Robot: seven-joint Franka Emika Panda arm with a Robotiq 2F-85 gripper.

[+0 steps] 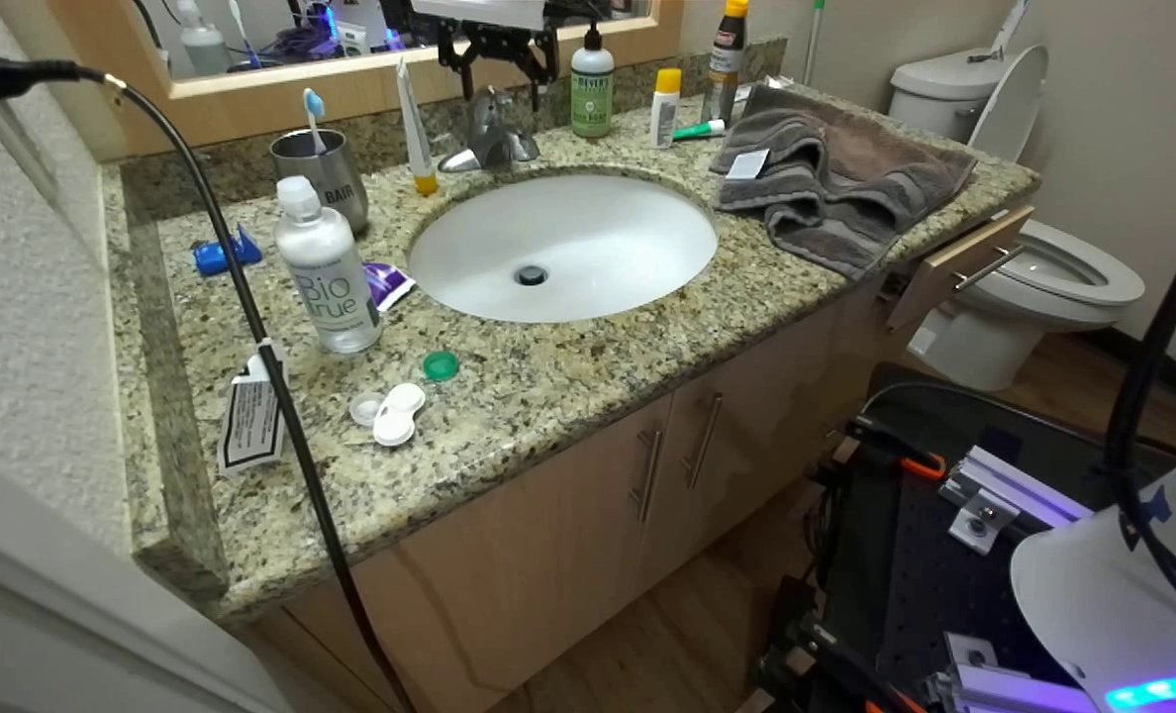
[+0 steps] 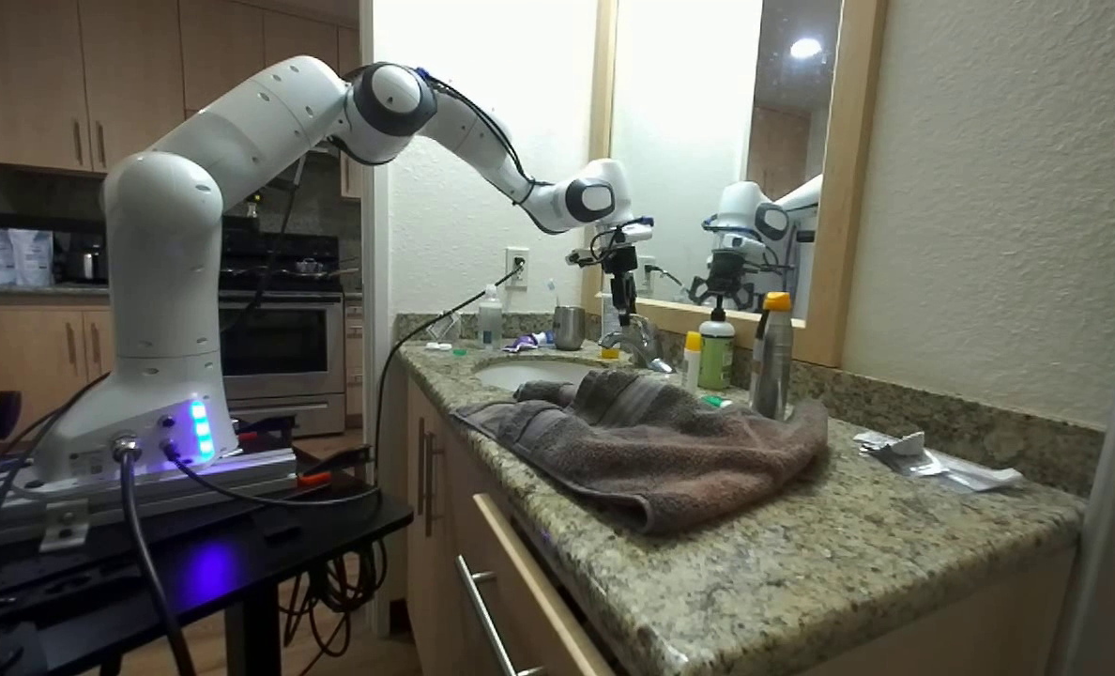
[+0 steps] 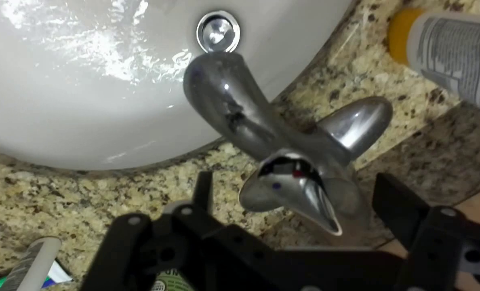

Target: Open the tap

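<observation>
The tap is a silvery-grey metal faucet (image 1: 492, 144) at the back rim of the white basin (image 1: 628, 213). It also shows in an exterior view (image 2: 642, 338) and in the wrist view (image 3: 240, 107). Its top handle (image 3: 304, 198) tapers to a tip pointing away from the spout. My gripper (image 1: 501, 96) is open and points down over the tap; it also shows in an exterior view (image 2: 625, 317). In the wrist view the gripper's fingers (image 3: 293, 178) stand on either side of the handle, with visible gaps. I cannot tell the exact height between fingertips and handle.
A green soap bottle (image 1: 591, 94) and a white bottle with a yellow cap (image 1: 664, 111) stand on one side of the tap. An upright toothpaste tube (image 1: 415, 134) and steel cup (image 1: 336, 188) stand on the other. The mirror (image 2: 689, 150) is close behind.
</observation>
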